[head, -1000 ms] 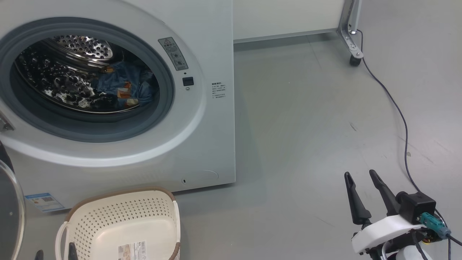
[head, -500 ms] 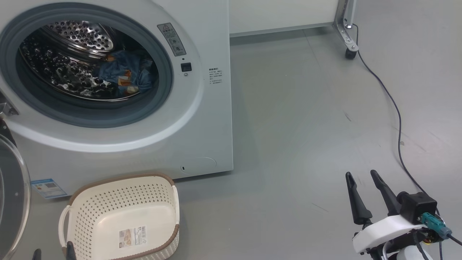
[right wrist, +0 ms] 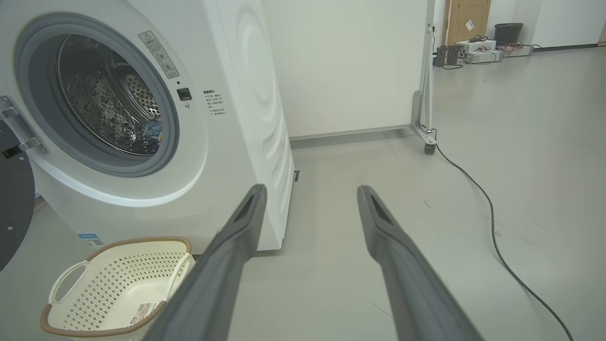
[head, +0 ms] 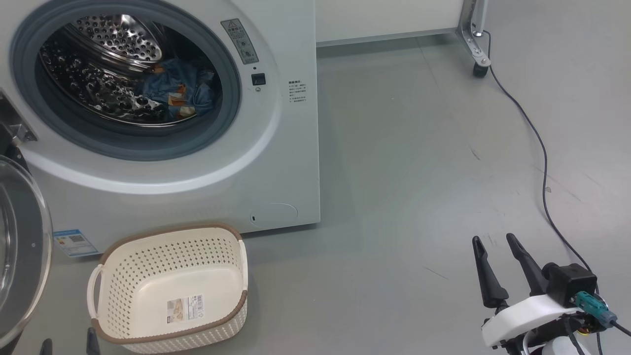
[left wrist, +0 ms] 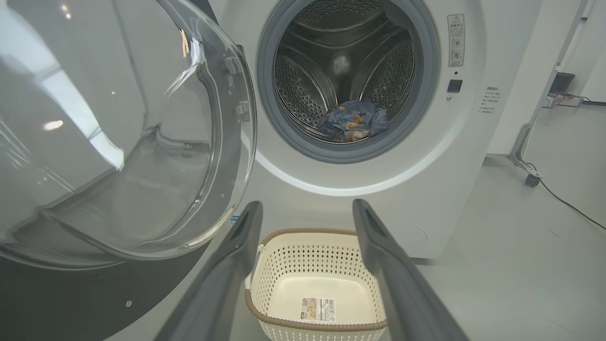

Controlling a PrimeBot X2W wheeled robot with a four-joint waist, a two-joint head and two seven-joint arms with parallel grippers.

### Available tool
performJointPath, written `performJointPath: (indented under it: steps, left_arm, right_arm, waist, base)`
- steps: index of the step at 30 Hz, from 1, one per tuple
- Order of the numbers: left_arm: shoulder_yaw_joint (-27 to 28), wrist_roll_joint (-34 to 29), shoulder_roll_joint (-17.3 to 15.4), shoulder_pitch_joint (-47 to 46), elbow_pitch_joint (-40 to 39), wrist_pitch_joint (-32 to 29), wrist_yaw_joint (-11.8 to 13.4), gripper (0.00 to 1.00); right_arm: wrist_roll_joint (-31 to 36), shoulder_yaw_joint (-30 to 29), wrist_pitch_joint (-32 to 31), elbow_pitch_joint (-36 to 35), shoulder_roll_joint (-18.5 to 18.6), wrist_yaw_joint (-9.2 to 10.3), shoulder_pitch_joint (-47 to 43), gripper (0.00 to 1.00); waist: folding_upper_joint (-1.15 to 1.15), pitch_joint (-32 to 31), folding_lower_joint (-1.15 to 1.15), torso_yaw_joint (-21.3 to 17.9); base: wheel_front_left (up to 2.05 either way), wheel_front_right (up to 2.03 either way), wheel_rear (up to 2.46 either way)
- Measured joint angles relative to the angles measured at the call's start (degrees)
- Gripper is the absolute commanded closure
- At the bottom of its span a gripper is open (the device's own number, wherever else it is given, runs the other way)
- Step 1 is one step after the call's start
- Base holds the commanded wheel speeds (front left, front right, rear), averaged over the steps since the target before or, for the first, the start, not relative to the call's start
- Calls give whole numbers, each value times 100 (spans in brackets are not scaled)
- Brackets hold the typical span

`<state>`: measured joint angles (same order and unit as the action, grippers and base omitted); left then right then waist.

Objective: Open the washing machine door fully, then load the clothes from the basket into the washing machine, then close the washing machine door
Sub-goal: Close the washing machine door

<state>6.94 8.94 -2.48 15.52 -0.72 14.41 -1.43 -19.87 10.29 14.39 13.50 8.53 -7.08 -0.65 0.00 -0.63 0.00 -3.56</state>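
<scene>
The white washing machine (head: 276, 162) fills the upper left, its door (head: 22, 246) swung open at the far left; the glass bowl (left wrist: 118, 128) looms large in the left wrist view. Blue printed clothes (head: 185, 93) lie inside the steel drum (left wrist: 352, 121). The cream basket (head: 170, 288) stands empty on the floor in front of the machine (left wrist: 317, 289) (right wrist: 113, 284). My left gripper (left wrist: 305, 208) is open, fingers apart short of the basket. My right gripper (head: 493, 241) is open over bare floor at the lower right, holding nothing (right wrist: 310, 189).
A dark cable (head: 540, 143) snakes across the grey floor on the right, from a wheeled metal frame leg (head: 478, 49). A white panel (right wrist: 345, 66) stands behind the machine. Boxes and a bin sit far off in the right wrist view.
The head camera has shifted, so the machine and basket sit a little higher and further right in the picture. Both grippers stay open and the right one holds its place.
</scene>
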Motion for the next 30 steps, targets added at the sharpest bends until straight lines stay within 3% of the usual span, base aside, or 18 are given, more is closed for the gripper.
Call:
performJointPath:
  steps: [15, 30]
  left_arm:
    - [-104, 27, 1, 0, -12, 0, 0, 0]
    - [-57, 133, 9, 2, 85, 0, 179, 0]
  right_arm:
    - [0, -68, 0, -2, -16, 0, -30, 0]
    - [0, -153, 0, -70, -74, 0, -150, 0]
  waist:
    - [0, -44, 0, 124]
    - [0, -90, 0, 637]
  base:
    - [-6, 6, 0]
    - [0, 0, 0]
